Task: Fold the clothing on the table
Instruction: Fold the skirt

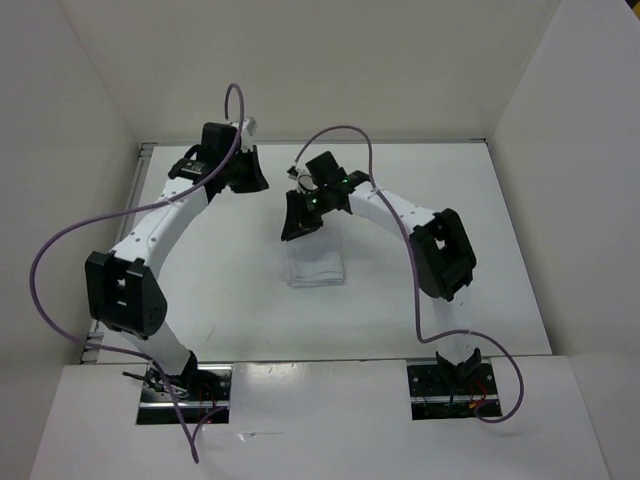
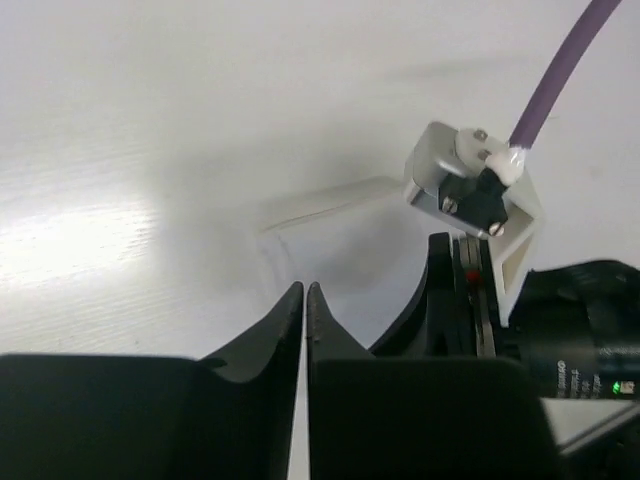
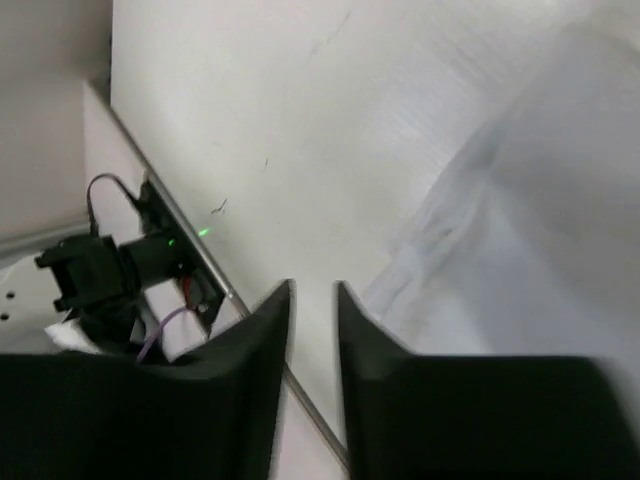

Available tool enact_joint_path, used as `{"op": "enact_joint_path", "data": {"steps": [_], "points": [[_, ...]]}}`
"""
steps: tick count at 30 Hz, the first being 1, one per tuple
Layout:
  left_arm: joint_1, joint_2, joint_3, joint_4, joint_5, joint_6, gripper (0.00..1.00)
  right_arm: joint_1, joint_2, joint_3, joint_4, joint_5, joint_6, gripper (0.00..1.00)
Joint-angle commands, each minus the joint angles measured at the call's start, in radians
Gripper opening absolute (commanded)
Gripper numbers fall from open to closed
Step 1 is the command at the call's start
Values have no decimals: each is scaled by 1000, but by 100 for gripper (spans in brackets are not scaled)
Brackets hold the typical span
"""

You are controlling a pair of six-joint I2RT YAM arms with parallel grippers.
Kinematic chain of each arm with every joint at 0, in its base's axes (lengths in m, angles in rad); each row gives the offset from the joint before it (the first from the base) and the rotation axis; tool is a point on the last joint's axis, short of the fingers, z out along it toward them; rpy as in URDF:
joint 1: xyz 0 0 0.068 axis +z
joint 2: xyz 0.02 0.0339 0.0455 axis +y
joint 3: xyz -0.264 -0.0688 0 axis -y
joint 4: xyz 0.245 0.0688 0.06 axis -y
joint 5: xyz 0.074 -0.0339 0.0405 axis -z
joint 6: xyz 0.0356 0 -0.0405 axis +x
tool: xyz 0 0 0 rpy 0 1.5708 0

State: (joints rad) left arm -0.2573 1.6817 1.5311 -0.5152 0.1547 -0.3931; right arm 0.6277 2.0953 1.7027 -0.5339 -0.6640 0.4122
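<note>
The clothing (image 1: 316,264) lies as a small white folded rectangle in the middle of the table (image 1: 490,240). My right gripper (image 1: 299,228) hovers over its far edge. In the right wrist view this gripper (image 3: 314,290) is nearly shut, with a small gap and nothing between its fingers, and the clothing (image 3: 530,220) spreads wrinkled just to the right of them. My left gripper (image 1: 247,178) stands apart, to the far left of the garment. Its jaws (image 2: 305,288) are shut and empty over bare table, with a faint edge of the clothing (image 2: 340,225) ahead.
White walls enclose the table on three sides. The table's thin metal edge (image 3: 225,285) and my left gripper (image 3: 110,270) show in the right wrist view. The right arm's wrist (image 2: 470,185) with its purple cable sits close to the left gripper's right.
</note>
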Motion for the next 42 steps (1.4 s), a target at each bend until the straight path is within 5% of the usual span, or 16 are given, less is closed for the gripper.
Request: {"op": "enact_joint_path", "data": {"steps": [1, 4, 10, 21, 32, 34, 37, 42], "points": [[-23, -62, 2, -10, 138, 11, 4, -16, -201, 31, -69, 238, -29, 20], [-53, -88, -119, 67, 229, -24, 0, -16, -280, -18, -124, 481, -29, 3], [-72, -34, -308, 164, 364, -26, 0, -35, -353, -161, -166, 696, 0, 0], [-137, 187, -385, 182, 261, -26, 0, -129, -487, -327, -176, 718, 71, 0], [-158, 190, -352, 73, 114, -4, 5, -267, -710, -380, -227, 758, 80, 2], [-158, 92, -342, 73, 149, -4, 12, -290, -747, -380, -227, 770, 80, 8], [-158, -81, -299, 87, 192, -4, 35, -328, -836, -416, -201, 784, 80, 24], [-149, -244, -262, 51, 174, -4, 52, -408, -929, -463, -201, 738, 48, 29]]}}
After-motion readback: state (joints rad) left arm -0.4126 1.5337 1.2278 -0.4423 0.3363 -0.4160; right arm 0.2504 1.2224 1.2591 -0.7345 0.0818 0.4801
